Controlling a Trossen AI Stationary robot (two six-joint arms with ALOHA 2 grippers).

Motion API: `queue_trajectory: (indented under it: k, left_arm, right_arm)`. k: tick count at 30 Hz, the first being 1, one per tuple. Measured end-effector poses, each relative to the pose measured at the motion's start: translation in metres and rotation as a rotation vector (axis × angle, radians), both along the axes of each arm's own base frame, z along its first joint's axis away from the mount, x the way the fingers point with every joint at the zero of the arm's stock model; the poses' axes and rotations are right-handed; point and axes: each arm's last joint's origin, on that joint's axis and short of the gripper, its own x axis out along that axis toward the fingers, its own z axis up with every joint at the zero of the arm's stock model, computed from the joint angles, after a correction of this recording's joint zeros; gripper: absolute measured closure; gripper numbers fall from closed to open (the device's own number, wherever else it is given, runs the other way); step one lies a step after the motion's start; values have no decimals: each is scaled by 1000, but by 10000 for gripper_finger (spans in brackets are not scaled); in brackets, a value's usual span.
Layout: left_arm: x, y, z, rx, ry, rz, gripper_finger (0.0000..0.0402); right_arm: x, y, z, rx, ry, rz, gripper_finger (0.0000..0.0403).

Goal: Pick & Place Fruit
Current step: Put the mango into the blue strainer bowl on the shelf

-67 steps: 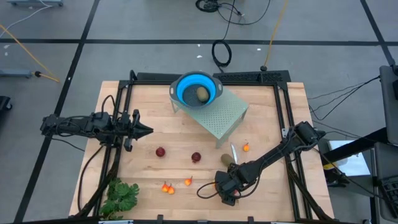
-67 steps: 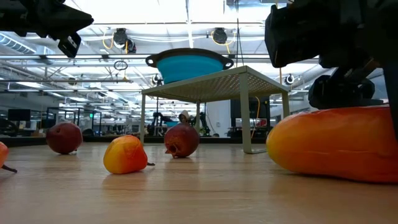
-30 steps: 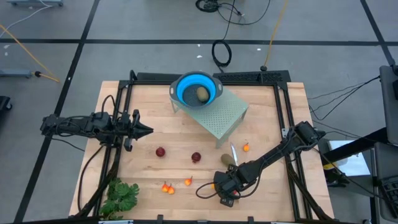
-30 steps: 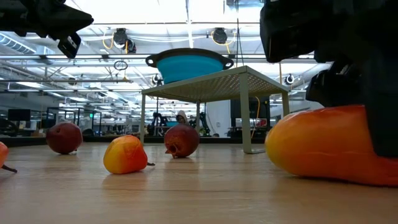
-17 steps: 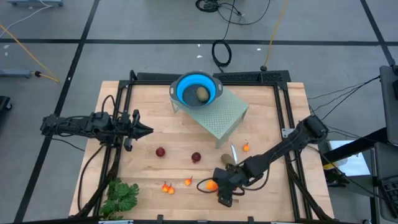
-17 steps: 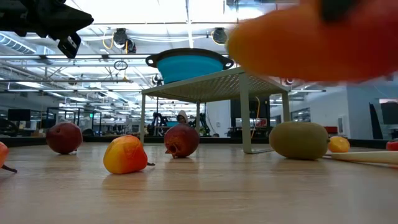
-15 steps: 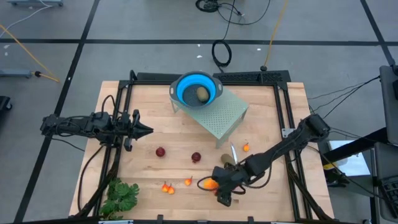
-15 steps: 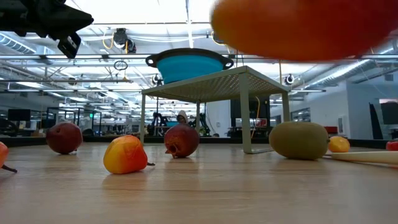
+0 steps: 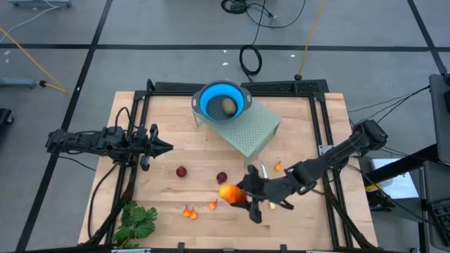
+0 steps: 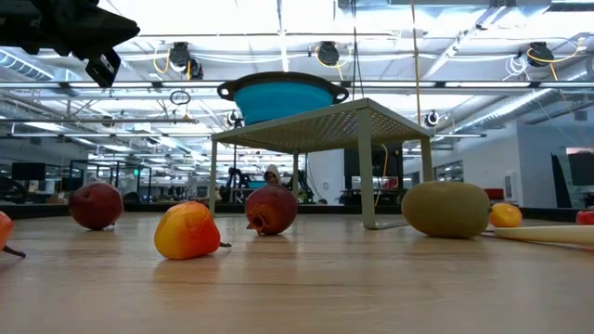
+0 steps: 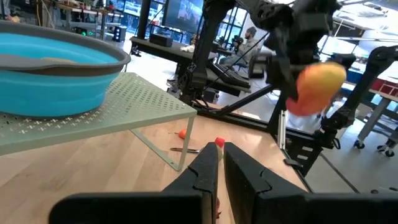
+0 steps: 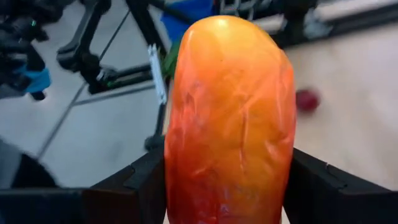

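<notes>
Gripping the long orange-red fruit (image 9: 229, 193) lengthwise between its fingers above the table's front middle, the right gripper (image 9: 242, 192) sits farther than the closed, waiting left gripper (image 9: 163, 147) from the blue bowl (image 9: 222, 100), which lies up-table on the green stand (image 9: 247, 127).

Long orange-red fruit (image 9: 229, 194) lifted above the table's front middle; two dark red balls (image 9: 181, 171) mid-table, olive oval (image 10: 445, 209) near them, tiny orange bits (image 9: 190, 212) toward the front edge.
</notes>
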Motion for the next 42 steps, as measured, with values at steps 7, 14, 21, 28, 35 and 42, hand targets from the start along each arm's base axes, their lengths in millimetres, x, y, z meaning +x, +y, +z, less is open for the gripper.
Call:
queue_trajectory:
  k: [7,14,21,28,35,42]
  left_arm:
    - [0,0,0,-27,3,1,376]
    - [0,0,0,-40,6,10,376]
    - [0,1,0,-40,5,47,376]
    - [0,1,0,-42,5,53,376]
    - [0,1,0,-44,5,53,376]
    - [0,1,0,-45,5,53,376]
  right_arm:
    - [-5,-21,21,-98,-81,-41,167]
    - [-1,-29,27,-259,-148,-1,171]
    - [-1,-29,26,-537,-172,104,168]
    - [-1,-30,26,-779,-193,187,161]
    - [4,-42,26,-976,-190,225,163]
    - [8,-52,26,-996,-176,206,160]
